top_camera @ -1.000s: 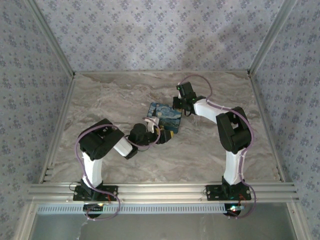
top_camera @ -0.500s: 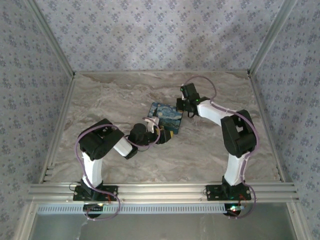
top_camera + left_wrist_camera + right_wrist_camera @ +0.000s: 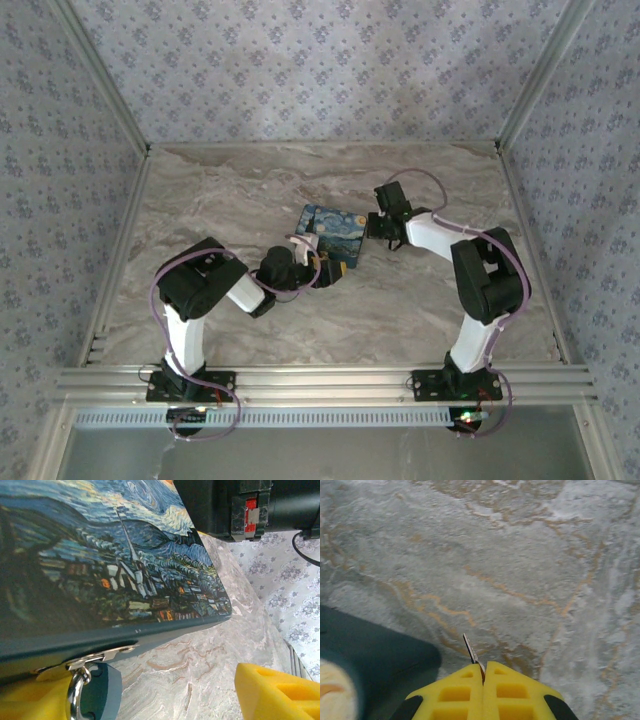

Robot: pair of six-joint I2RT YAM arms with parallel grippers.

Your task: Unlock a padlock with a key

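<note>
The padlock point(image 3: 100, 692) is a small bluish-grey lock hanging by its silver shackle point(image 3: 75, 690) from the metal hasp point(image 3: 97, 656) on the front edge of the blue painted box point(image 3: 328, 236). My left gripper point(image 3: 328, 268) is open and straddles the padlock in front of that edge. One yellow finger point(image 3: 25, 702) sits right beside the shackle and the other finger point(image 3: 277, 692) stands well to the right. My right gripper point(image 3: 483, 669) is shut on the key point(image 3: 471, 653), whose thin blade sticks out ahead over the marbled table, just right of the box's corner point(image 3: 370, 652).
The right arm's black wrist point(image 3: 235, 505) hangs just to the right of the box's far right corner. Marbled tabletop point(image 3: 230, 190) stretches round the box, with patterned walls point(image 3: 300, 70) at the back and sides and a metal rail point(image 3: 320, 380) at the near edge.
My right gripper has moved to the right and toward the near side, from the box's back edge to its right corner, still holding the key. The left arm and the box have stayed put.
</note>
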